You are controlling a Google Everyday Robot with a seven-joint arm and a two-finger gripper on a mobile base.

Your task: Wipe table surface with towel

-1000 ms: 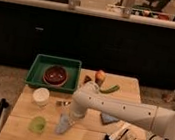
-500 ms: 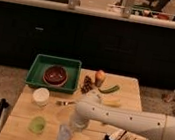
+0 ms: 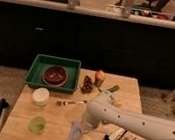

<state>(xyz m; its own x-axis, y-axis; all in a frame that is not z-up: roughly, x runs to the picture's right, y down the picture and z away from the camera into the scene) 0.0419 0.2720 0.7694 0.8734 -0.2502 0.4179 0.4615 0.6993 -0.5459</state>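
Note:
A pale grey-blue towel (image 3: 76,132) lies bunched on the wooden table (image 3: 55,113) near its front edge, at the middle. My gripper (image 3: 84,127) is at the end of the white arm (image 3: 132,123), which reaches in from the lower right. It is shut on the towel's upper right part and presses it onto the table surface. The arm's wrist hides the gripper's upper part.
A green cup (image 3: 37,124) stands just left of the towel, with a white cup (image 3: 41,96) behind it. A utensil (image 3: 71,102) lies mid-table. A green tray (image 3: 36,70) holds a brown bowl (image 3: 55,75). Fruit (image 3: 99,76) and dark packets (image 3: 119,139) sit to the right.
The gripper and the towel have moved toward the table's front edge and then a little to the right. The arm has moved level across the table.

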